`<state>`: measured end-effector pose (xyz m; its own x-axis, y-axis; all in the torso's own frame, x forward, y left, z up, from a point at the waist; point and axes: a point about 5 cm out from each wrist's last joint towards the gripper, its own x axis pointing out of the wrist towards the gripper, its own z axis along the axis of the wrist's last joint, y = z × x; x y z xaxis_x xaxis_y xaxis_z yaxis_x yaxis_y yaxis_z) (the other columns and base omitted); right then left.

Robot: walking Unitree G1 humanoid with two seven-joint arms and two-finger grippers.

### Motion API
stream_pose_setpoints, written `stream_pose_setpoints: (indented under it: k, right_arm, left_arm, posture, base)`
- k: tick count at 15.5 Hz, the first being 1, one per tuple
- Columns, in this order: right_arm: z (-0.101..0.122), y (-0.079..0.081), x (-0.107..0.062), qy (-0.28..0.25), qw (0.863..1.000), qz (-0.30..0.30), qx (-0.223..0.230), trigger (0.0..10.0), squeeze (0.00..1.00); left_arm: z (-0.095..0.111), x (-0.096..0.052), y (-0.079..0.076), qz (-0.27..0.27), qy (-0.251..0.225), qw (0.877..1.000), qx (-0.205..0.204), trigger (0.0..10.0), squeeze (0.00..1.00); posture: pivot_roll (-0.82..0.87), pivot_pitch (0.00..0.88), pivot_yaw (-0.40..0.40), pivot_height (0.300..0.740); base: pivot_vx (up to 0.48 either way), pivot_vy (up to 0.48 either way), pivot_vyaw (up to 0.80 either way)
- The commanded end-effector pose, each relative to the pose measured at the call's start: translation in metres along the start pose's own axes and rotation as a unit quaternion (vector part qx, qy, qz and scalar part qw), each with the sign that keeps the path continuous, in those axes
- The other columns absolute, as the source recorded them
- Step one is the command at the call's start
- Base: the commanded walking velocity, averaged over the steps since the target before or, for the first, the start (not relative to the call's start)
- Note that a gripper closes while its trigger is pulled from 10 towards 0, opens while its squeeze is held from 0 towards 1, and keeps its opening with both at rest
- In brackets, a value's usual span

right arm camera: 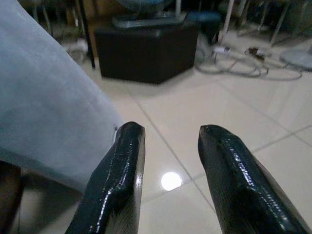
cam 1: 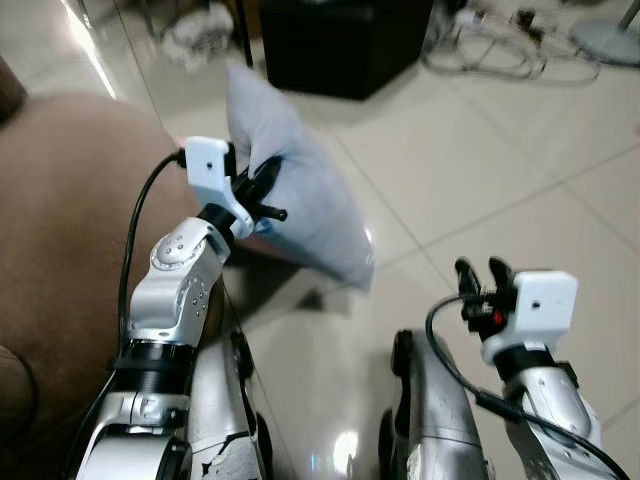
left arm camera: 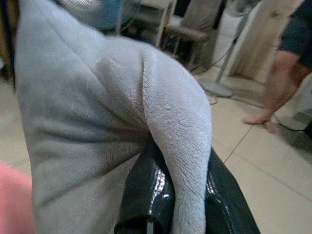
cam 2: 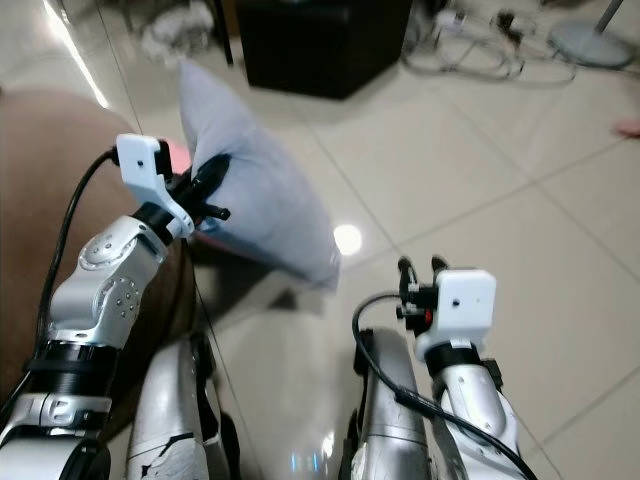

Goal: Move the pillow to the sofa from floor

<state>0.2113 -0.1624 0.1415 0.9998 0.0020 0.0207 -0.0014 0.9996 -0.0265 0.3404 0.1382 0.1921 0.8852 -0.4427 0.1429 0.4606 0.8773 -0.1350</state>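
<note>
The grey pillow [cam 1: 290, 190] hangs in the air beside the brown sofa [cam 1: 70, 230], one corner up and its lower corner above the tiled floor [cam 1: 500, 190], with a fold of its fabric pinched between the fingers [left arm camera: 146, 195] of the left gripper [cam 1: 262, 190]. The left arm is bent at the elbow and raised over the sofa's edge, while the right gripper [cam 1: 482, 275] sits low on the far side of the pillow from the sofa, fingers parted and gripping nothing. Open floor spreads out beyond the pillow away from the sofa, bounded by a black box [cam 1: 345, 40] and a tangle of cables [cam 1: 490, 45], and a person's leg [left arm camera: 273, 83] stands on the tiles in the left wrist view.
</note>
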Motion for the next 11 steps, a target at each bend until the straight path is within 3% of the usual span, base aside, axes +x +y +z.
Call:
stream_pose_setpoints:
  k: [1, 2, 4, 6, 8, 11]
  right_arm:
    - [0.002, -0.004, -0.001, -0.003, 1.000, -0.021, 0.013, 10.0, 0.00]
    - [0.003, -0.005, 0.001, -0.001, 0.999, -0.033, 0.039, 10.0, 0.00]
    - [0.004, -0.007, 0.004, 0.004, 0.999, -0.034, 0.039, 10.0, 0.00]
    - [0.006, -0.011, 0.007, 0.003, 0.999, -0.041, 0.034, 10.0, 0.00]
    - [0.009, -0.013, 0.009, 0.007, 0.998, -0.031, 0.061, 10.0, 0.00]
    - [0.006, -0.013, 0.011, 0.018, 0.997, -0.006, 0.079, 10.0, 0.00]
  left_arm:
    - [0.005, -0.003, -0.006, -0.010, -0.003, 1.000, 0.006, 10.0, 0.00]
    - [0.000, -0.007, -0.008, -0.003, 0.003, 1.000, 0.020, 10.0, 0.00]
    - [-0.015, -0.016, -0.013, 0.008, 0.018, 0.996, 0.082, 10.0, 0.00]
    - [-0.022, -0.019, -0.018, 0.008, 0.033, 0.994, 0.101, 10.0, 0.00]
    - [-0.031, -0.027, -0.024, -0.010, 0.054, 0.991, 0.121, 10.0, 0.00]
    - [-0.037, -0.031, -0.017, -0.001, 0.068, 0.990, 0.126, 10.0, 0.00]
  posture:
    - [-0.07, 0.034, 0.024, 0.546]
    - [-0.06, 0.028, 0.019, 0.556]
    - [-0.05, 0.023, 0.011, 0.576]
    - [-0.06, 0.021, 0.007, 0.596]
    - [-0.06, 0.015, -0.004, 0.616]
    - [-0.04, 0.010, -0.021, 0.641]
  base:
    - [0.000, 0.000, 0.00]
    - [0.000, 0.000, 0.00]
    - [0.000, 0.000, 0.00]
    - [0.000, 0.000, 0.00]
    - [0.000, 0.000, 0.00]
    - [0.000, 0.000, 0.00]
